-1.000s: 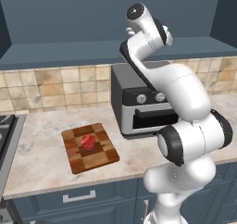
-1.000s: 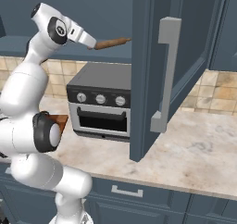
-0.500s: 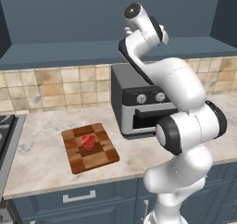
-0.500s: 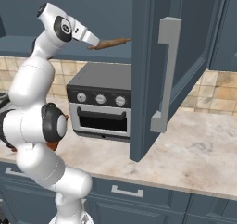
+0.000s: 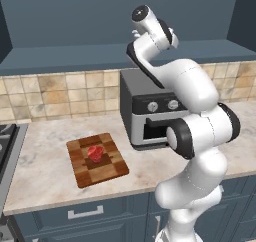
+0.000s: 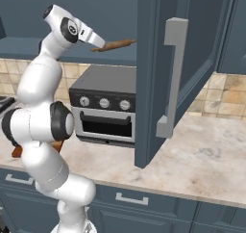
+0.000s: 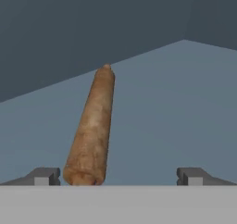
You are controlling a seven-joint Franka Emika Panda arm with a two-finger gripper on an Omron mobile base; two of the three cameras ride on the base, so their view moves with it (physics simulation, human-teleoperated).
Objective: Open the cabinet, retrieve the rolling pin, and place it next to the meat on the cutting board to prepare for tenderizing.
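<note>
The cabinet's door (image 6: 156,83) stands swung open, its silver bar handle (image 6: 171,78) facing me. Inside, the brown rolling pin (image 6: 119,44) lies on the cabinet floor (image 7: 185,107). My gripper (image 6: 99,45) is raised to the pin's near end. In the hand view the rolling pin (image 7: 92,130) runs away from me between the open fingers, close to the left fingertip (image 7: 45,175); the gripper (image 7: 119,177) is not closed on it. The checkered cutting board (image 5: 97,161) lies on the counter with the red meat (image 5: 96,152) on it.
A dark toaster oven (image 5: 150,117) sits on the counter under the cabinet, right of the board. The open door (image 6: 144,145) juts out over the marble counter (image 6: 206,155). A stove edge (image 5: 6,141) is at far left.
The arm's upper part has shifted slightly, bringing the hand a little closer to the rolling pin. The jaws have stayed open.
</note>
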